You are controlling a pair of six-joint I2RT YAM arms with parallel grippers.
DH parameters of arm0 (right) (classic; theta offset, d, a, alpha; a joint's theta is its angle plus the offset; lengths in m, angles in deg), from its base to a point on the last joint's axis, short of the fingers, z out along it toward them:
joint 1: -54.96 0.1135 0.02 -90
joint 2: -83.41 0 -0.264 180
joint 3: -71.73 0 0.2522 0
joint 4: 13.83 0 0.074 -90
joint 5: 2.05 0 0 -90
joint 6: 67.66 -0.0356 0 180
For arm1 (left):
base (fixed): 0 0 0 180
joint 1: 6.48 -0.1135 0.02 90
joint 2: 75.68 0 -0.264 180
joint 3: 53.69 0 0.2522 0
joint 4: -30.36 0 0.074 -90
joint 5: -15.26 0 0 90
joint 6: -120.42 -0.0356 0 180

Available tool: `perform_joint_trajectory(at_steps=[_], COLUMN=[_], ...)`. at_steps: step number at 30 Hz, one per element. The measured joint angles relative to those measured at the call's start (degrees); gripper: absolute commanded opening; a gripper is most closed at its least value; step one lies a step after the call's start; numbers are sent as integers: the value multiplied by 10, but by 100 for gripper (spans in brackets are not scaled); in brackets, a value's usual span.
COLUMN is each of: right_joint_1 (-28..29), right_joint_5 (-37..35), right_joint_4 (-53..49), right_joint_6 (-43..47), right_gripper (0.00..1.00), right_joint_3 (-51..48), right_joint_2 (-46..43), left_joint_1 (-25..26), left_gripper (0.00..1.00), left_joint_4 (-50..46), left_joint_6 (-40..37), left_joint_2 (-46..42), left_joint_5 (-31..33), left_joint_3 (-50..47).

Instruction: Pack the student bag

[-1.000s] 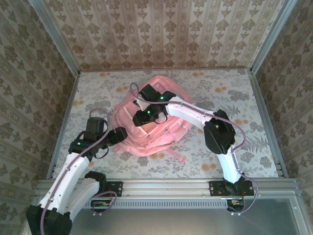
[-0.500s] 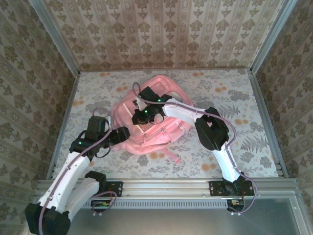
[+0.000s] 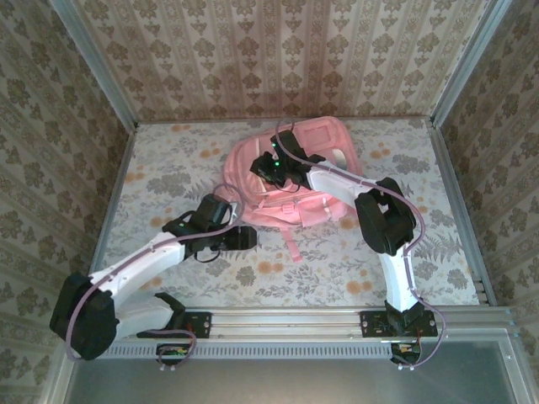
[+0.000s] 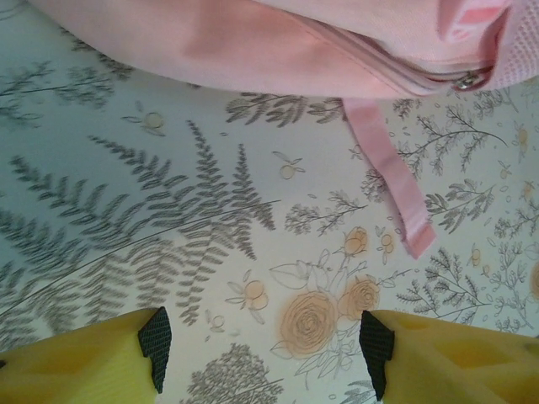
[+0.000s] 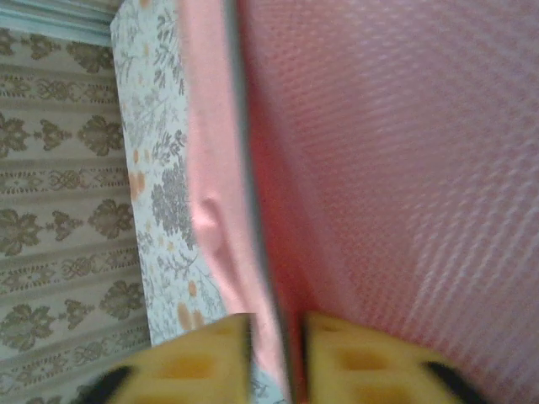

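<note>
Student bag (image 3: 290, 206) slid rearward; right gripper (image 5: 278, 326) opens at its edge, left gripper (image 4: 265, 337) gapes.

big pink student bag (image 3: 290, 206) lies flat — one strap (image 3: 290, 244) trailing nearward.

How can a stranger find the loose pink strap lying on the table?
Start at the large pink student bag on the flowered table. From its near edge one flat strap runs out toward the left gripper. It alone lies on the bare tabletop, its end free.
</note>
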Motion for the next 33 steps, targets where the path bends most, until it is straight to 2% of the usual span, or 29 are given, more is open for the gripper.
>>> perform_joint_trajectory(at_steps=[2, 5, 9, 14, 16, 19, 24, 28, 30, 33], right_joint_1=[3, 6, 5, -20, -45, -76, -80, -80, -80, -82], right_joint_5=[-14, -53, -111, -168, -170, -165, -120, -95, -92, -91], right_joint_4=[-24, -76, -125, -116, -94, -54, 15, 78, 109, 149], right_joint_6=[18, 58, 111, 117, 90, 35, -60, -111, -124, -137], right_gripper=[60, 65, 65, 53, 53, 59, 63, 60, 53, 31], right_joint_3=[10, 10, -42, -206, -297, -421, -549, -572, -572, -571], right_joint_2=[-1, -29, -139, -351, -429, -489, -467, -429, -412, -376], left_joint_1=[13, 33, 49, 56, 55, 55, 55, 55, 55, 55], left_gripper=[70, 69, 66, 61, 59, 58, 55, 54, 53, 52], left_joint_4=[7, 22, 42, 75, 91, 114, 141, 152, 157, 163], left_joint_6=[-4, -9, -9, -1, 8, 23, 40, 51, 55, 59], left_joint_2=[24, 54, 91, 132, 146, 164, 186, 188, 188, 188], left_joint_5=[0, 0, 0, -8, -12, -20, -27, -29, -31, -31], left_joint_3=[16, 37, 58, 71, 72, 72, 76, 78, 78, 78])
